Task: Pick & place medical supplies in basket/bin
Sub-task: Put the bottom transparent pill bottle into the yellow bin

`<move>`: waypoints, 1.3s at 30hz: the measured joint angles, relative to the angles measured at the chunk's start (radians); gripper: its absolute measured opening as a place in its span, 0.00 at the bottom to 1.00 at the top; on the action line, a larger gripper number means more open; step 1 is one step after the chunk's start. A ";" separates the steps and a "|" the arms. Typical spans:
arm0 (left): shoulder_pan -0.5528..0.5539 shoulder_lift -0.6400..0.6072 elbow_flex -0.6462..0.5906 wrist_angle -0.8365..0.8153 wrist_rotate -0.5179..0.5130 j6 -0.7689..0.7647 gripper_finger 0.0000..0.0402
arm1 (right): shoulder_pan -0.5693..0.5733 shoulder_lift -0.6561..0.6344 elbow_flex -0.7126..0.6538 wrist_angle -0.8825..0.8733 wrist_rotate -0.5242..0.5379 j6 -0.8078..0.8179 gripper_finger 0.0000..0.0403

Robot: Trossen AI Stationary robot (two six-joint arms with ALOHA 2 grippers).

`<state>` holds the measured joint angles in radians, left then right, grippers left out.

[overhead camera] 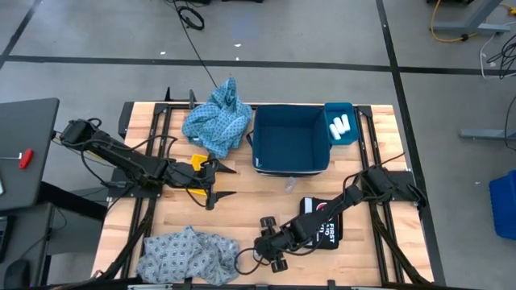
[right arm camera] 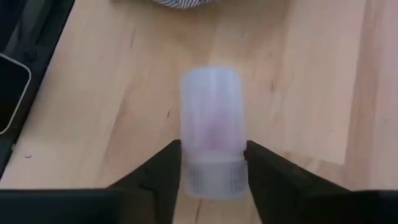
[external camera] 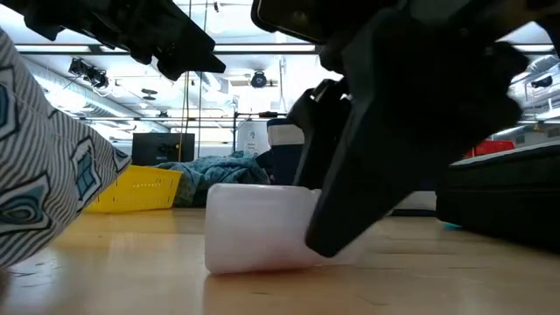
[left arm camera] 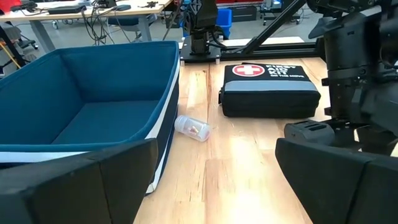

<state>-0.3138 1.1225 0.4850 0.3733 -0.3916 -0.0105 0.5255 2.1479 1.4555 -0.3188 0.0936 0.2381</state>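
Right gripper [right arm camera: 211, 163] pinched a small white vial [right arm camera: 210, 127] lying near the first-aid kit [overhead camera: 326, 221]; we judged the round body might squirt out sideways.

black first aid kit pouch [left arm camera: 268, 89] | lying on the table [left arm camera: 249, 168] | top face showing a white cross on a red round badge, white lettering "FIRST AID KIT" beside it, a smaller line beneath too small to read | high view [overhead camera: 326, 221]: "FIRST" readable in part | no other legible text showing
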 joint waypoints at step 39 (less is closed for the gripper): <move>-0.034 0.000 -0.228 0.624 0.206 0.182 0.82 | -0.114 -0.179 -0.229 0.648 0.168 -0.355 0.32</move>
<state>-0.3474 1.1221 0.2572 0.9977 -0.1851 0.1716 0.4119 1.9687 1.2266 0.3293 0.2619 -0.1169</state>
